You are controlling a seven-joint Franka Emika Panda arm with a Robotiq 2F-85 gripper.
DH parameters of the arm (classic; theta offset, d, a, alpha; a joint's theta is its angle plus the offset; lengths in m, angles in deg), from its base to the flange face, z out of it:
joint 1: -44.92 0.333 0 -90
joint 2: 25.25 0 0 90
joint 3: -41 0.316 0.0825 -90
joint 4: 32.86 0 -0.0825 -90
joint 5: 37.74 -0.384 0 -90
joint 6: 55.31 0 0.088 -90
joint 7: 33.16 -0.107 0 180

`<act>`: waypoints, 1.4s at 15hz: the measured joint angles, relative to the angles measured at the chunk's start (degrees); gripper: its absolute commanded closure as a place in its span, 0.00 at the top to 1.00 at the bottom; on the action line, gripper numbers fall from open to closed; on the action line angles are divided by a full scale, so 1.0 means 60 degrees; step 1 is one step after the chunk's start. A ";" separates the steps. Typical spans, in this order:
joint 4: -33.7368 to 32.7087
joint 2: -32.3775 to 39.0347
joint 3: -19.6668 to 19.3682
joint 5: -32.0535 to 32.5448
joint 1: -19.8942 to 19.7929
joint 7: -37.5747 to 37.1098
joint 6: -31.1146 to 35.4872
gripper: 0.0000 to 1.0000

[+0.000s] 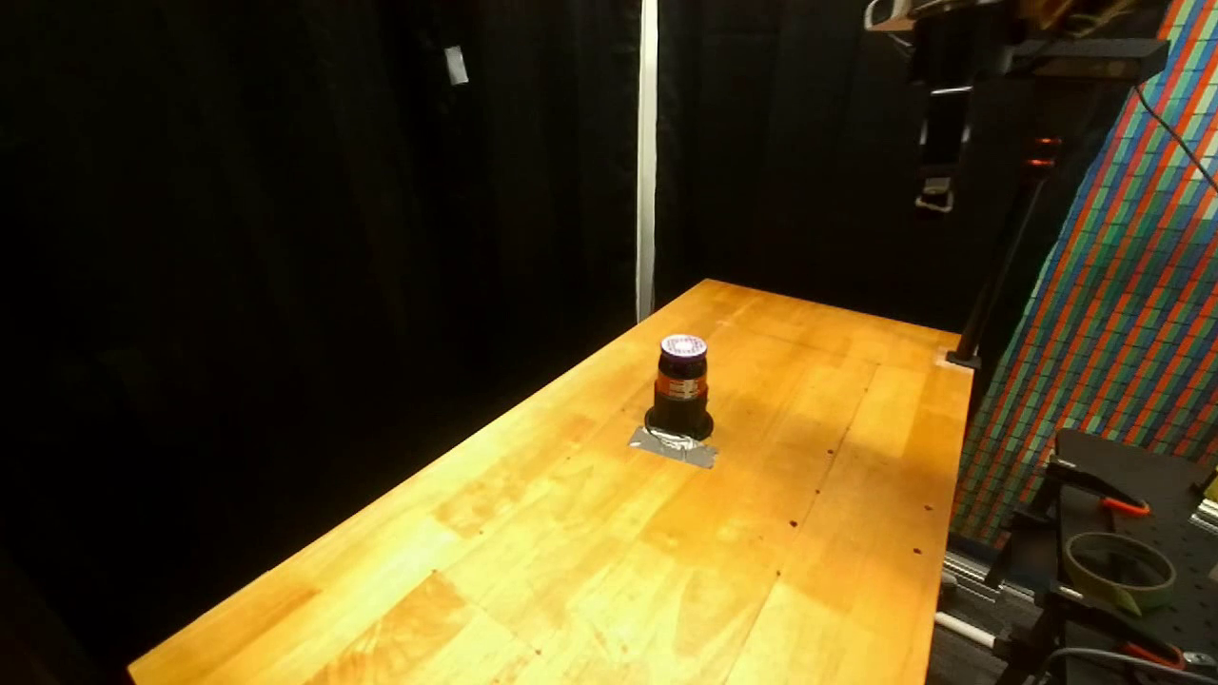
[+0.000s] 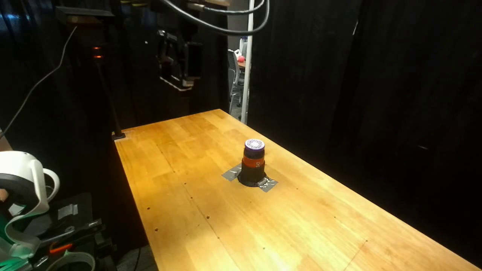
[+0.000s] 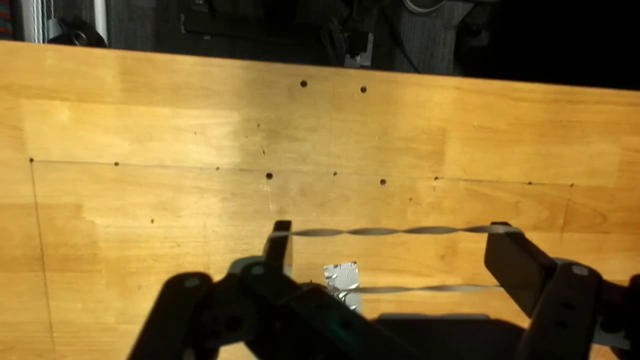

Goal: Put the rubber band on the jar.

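The fingers stood spread wide, clamping nothing between them; the rubber band was stretched around their tips in two twisted strands. The jar stood upright in a black holder taped to the wooden surface, with the fingers raised well apart from it. For the step in hand, judged to be the approach, the loop needed centring over the lid before any descent, the fingers straddling the jar at full spread. Descent was best made straight and slow until both strands passed the lid's edge; early closing was likely to let the band spring off, and the twists were apt to catch. Release called for easing the fingers inward once the band encircled the jar. From where I stood, the black curtain made the fingers hard to make out, and the arm was cut off in both exterior views. In the wrist view, the linkage covered part of the lower strand, and the jar could not be picked out; only silver tape hinted at its place.
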 measured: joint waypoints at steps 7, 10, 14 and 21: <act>-0.3092 0.4072 0.0355 0.0484 0.0000 -0.1136 0.1579 1.00; -0.4581 0.5741 0.0312 0.0484 -0.0003 -0.1139 0.1604 1.00; -0.6424 0.7746 0.0271 0.0479 -0.0022 -0.1105 0.1448 1.00; -0.9325 1.0126 -0.0040 0.0494 -0.0028 -0.1107 0.0090 1.00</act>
